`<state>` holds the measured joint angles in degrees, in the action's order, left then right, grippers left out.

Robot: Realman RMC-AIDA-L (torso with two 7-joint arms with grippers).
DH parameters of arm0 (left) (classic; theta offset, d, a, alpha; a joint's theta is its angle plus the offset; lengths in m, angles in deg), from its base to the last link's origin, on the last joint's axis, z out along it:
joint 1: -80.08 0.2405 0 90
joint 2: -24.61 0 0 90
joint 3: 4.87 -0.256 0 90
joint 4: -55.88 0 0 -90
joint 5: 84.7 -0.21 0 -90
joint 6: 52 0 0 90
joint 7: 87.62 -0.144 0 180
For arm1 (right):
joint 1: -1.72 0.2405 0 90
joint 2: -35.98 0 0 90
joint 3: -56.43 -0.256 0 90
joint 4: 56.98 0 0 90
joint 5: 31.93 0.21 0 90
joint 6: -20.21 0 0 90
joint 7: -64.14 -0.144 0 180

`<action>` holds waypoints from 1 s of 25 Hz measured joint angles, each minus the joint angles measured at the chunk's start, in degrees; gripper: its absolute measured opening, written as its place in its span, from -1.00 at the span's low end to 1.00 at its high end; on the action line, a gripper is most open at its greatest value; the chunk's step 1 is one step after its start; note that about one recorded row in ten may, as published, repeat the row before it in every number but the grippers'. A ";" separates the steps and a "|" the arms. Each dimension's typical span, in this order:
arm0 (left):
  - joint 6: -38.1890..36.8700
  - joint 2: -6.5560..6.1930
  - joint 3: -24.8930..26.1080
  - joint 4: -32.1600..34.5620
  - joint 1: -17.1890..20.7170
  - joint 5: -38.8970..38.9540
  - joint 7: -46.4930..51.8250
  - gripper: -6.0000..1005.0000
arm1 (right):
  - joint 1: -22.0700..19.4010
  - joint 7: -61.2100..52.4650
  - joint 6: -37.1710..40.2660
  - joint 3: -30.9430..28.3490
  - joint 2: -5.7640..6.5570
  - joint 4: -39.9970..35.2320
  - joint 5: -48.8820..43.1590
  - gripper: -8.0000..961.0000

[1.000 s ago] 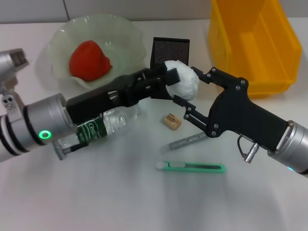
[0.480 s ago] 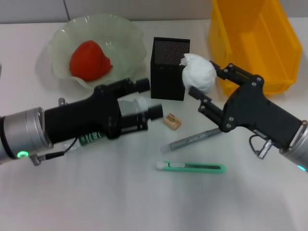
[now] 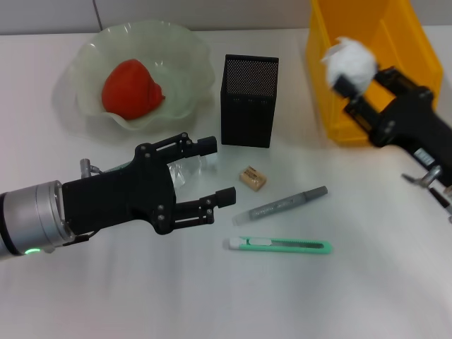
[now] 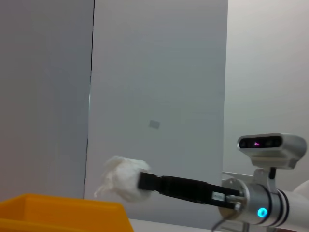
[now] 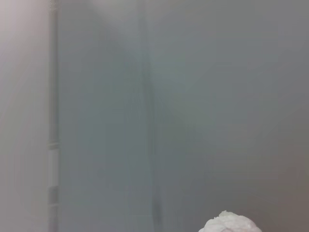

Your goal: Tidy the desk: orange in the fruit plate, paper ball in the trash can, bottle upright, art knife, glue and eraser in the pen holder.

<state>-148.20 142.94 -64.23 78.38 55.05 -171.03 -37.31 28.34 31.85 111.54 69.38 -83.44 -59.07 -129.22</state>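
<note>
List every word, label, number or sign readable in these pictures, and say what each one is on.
None can be read.
The lying clear plastic bottle: its label is hidden behind the open left tool.
The right arm's small white sticker: print too small to read.
The mint-green art knife, the grey glue stick and the tan eraser block: no legible marking.

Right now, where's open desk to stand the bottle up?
Bare desk lies in front of the left gripper and the art knife. It is crowded by the pen holder, eraser and glue. The right gripper holds the paper ball over the trash can.
</note>
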 joint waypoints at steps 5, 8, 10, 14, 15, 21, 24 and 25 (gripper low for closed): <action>0.00 0.00 0.00 0.00 0.00 0.00 0.00 0.56 | -0.58 -0.10 -4.94 -7.15 -0.05 0.09 0.00 0.08; 0.00 0.01 -0.08 -0.03 0.01 0.00 -0.09 0.56 | -0.21 -0.14 -7.56 -8.87 -0.02 0.03 0.00 0.08; -0.51 -0.02 -0.20 -0.16 0.21 0.02 0.31 0.56 | 0.81 -0.44 -11.36 -9.69 0.06 -0.03 0.00 0.09; -0.67 0.00 -0.23 -0.22 0.36 0.03 0.31 0.55 | 1.73 -1.23 -13.79 -9.49 0.12 -0.22 -0.13 0.10; -0.67 0.00 -0.23 -0.22 0.36 0.03 0.31 0.55 | 1.93 -1.26 -13.93 -9.31 0.13 -0.37 -0.34 0.10; -2.15 -0.09 -0.22 -0.27 0.77 0.02 0.38 0.55 | 1.92 -1.29 -14.10 -9.35 0.16 -0.37 -0.28 0.12; -2.15 -0.09 -0.22 -0.27 0.77 0.02 0.38 0.54 | 1.88 -1.29 -14.22 -9.54 0.16 -0.31 -0.23 0.13; -2.61 -0.14 -0.24 -0.17 0.77 0.03 0.74 0.54 | 1.87 -1.29 -14.25 -9.60 0.16 -0.26 -0.22 0.21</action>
<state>-150.81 142.80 -64.46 78.21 55.83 -171.00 -36.57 30.21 30.56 97.29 59.78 -83.28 -59.33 -129.44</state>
